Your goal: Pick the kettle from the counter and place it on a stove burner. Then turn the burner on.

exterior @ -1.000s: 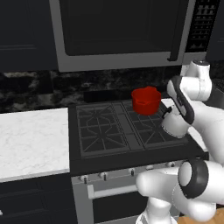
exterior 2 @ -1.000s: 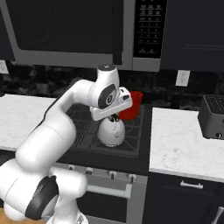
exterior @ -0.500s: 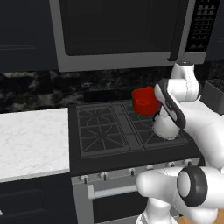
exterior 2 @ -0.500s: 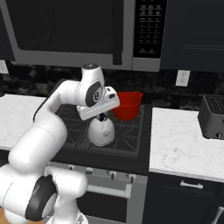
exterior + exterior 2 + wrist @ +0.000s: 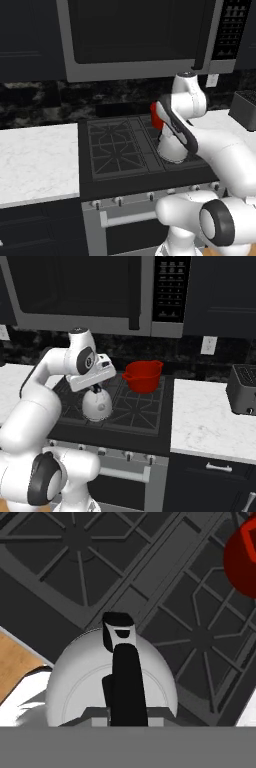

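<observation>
A small round white kettle (image 5: 97, 405) is seen in the middle left of the right base view, over the black stove grate (image 5: 131, 411). Whether it is touching the grate cannot be told. In the hand view, the kettle (image 5: 75, 677) is white and smooth like a ball, with a dark handle (image 5: 123, 677) across its top. The claw (image 5: 96, 389) is closed on the handle from above. A red pot (image 5: 144, 376) is seen behind the kettle, a little apart. The white counter (image 5: 210, 421) is seen at the right.
</observation>
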### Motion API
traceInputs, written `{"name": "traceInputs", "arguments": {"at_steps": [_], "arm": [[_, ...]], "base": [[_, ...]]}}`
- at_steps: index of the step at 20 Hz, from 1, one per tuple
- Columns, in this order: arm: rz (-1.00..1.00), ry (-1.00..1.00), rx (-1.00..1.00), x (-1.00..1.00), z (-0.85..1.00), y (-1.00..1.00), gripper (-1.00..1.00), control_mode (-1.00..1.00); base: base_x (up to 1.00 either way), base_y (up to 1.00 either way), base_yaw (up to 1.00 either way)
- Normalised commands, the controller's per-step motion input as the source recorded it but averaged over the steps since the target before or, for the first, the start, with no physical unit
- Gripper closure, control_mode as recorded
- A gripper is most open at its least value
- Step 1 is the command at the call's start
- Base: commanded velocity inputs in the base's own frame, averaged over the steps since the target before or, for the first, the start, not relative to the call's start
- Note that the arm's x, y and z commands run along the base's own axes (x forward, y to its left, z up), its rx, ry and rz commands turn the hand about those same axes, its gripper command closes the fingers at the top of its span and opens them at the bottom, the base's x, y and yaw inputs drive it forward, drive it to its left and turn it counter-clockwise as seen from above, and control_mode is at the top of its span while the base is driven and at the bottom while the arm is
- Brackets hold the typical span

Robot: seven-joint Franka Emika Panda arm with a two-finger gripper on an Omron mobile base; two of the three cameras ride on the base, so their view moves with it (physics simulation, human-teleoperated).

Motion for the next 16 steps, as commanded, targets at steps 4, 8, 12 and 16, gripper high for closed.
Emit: {"name": "traceInputs", "arguments": {"at_steps": [4, 8, 12, 16], "arm": [[-0.01, 0.05, 0.00, 0.00, 0.00, 0.83, 1.00, -1.00], [0.00, 0.04, -0.02, 0.00, 0.00, 0.79, 1.00, -1.00], [0.00, 0.07, -0.03, 0.02, 0.00, 0.46, 1.00, -1.00], [-0.01, 0.02, 0.00, 0.09, 0.00, 0.17, 1.00, -1.00]], "base": [[0.00, 0.00, 0.00], [0.00, 0.00, 0.00], [0.00, 0.00, 0.00], [0.00, 0.00, 0.00]]}}
